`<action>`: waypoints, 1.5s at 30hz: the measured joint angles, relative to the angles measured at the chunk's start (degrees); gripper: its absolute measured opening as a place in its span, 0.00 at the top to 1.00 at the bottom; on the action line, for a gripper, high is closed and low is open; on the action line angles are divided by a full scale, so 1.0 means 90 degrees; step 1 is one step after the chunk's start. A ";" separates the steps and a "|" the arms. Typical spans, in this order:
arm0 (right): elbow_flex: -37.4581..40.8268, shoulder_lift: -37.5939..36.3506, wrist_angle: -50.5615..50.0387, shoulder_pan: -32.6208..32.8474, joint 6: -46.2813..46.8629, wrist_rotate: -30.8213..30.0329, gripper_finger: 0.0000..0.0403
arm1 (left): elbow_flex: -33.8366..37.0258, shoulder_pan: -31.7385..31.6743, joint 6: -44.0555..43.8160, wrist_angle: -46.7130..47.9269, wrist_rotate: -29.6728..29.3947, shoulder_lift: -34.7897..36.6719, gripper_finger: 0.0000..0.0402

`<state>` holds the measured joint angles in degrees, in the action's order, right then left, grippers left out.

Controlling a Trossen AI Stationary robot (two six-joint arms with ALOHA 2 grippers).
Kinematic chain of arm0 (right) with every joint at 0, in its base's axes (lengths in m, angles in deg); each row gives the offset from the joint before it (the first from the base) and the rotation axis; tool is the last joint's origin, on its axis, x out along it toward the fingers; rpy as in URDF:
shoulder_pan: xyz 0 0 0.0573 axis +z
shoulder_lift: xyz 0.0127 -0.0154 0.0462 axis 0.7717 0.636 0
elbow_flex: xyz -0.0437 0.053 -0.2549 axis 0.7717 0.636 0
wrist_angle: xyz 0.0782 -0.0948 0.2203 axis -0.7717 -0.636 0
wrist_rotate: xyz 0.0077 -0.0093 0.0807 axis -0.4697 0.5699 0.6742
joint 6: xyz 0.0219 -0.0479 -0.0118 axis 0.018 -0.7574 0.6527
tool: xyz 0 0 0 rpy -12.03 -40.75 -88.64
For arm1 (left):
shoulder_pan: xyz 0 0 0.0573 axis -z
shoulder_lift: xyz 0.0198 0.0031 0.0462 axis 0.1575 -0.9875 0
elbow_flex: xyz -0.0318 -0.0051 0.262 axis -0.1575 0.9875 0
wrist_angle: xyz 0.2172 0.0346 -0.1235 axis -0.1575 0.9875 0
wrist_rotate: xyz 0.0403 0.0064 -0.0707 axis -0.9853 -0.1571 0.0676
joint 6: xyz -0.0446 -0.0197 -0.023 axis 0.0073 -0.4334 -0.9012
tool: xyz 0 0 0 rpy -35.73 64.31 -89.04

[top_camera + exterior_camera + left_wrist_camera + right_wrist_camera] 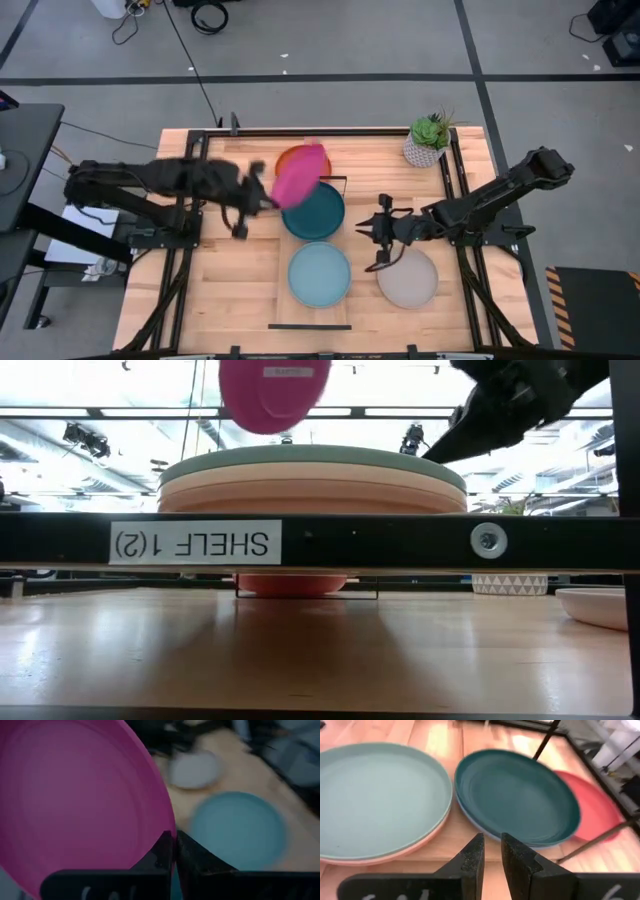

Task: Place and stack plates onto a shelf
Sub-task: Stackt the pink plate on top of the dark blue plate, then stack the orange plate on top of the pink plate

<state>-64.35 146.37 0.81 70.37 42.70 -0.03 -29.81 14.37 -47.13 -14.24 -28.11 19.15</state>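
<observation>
My left gripper (268, 198) is shut on a pink plate (300, 174), which it holds tilted in the air above the far end of the shelf (283, 262). The pink plate fills the left wrist view (75, 805) and shows high in the low view (272, 395). On the shelf lie a dark teal plate (315, 212) and a light teal plate (320, 273) that tops a stack (310, 480). An orange plate (291, 156) lies at the far end, partly hidden. My right gripper (362, 230) is partly open and empty, right of the dark teal plate (517, 795). My left gripper pinches the pink plate's rim (169, 827) between its two fingers (162, 852), coming at a downward slant from the table's left side. The plate is lifted clear and stands steeply tilted.
A grey plate (407, 278) lies on the table right of the shelf, just near my right gripper. A potted plant (427, 140) stands at the far right corner. Thin black wire rails (545, 740) rise at the shelf's far end.
</observation>
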 joint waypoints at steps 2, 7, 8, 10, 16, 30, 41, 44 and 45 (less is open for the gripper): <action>0.0000 -0.0282 -0.0165 0.0140 0.0082 -0.0173 0.83 | 0.0009 0.0409 -0.0002 0.0079 0.0216 -0.0250 0.97; -0.0002 -0.0782 -0.0316 0.0412 0.0159 -0.0280 0.83 | 0.0006 0.1100 0.0006 0.0032 0.0505 -0.0907 0.97; -0.0002 -0.0837 -0.0297 0.0453 0.0157 -0.0280 0.83 | 0.0004 0.1160 0.0011 0.0063 0.0480 -0.1053 0.97; -0.0005 -0.0891 -0.0318 0.0511 0.0162 -0.0280 0.83 | 0.0004 0.1201 -0.0049 0.0261 0.0378 -0.1354 0.97; -0.0002 -0.0854 -0.0460 0.0551 0.0317 -0.0290 0.83 | 0.0006 0.1044 0.0142 0.0317 0.0174 -0.2159 0.97; -0.0005 -0.0764 -0.0501 0.0599 0.0461 -0.0280 0.83 | 0.0004 0.0647 0.0282 0.0463 -0.0435 -0.2916 0.86; -0.0005 -0.0764 -0.0436 0.0643 0.0497 -0.0287 0.83 | -0.0311 0.0569 -0.0202 0.1362 -0.0982 -0.2151 0.71; -0.0002 -0.0764 -0.0395 0.0655 0.0497 -0.0294 0.83 | -0.0211 0.0286 -0.0221 0.1372 -0.1084 -0.1705 0.72; -0.0002 -0.0764 -0.0391 0.0659 0.0493 -0.0294 0.83 | -0.0146 0.0173 -0.0217 0.1296 -0.1071 -0.1540 0.73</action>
<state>-64.37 139.50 -2.71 76.30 47.14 -2.67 -31.12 15.93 -49.08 -2.58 -37.75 5.28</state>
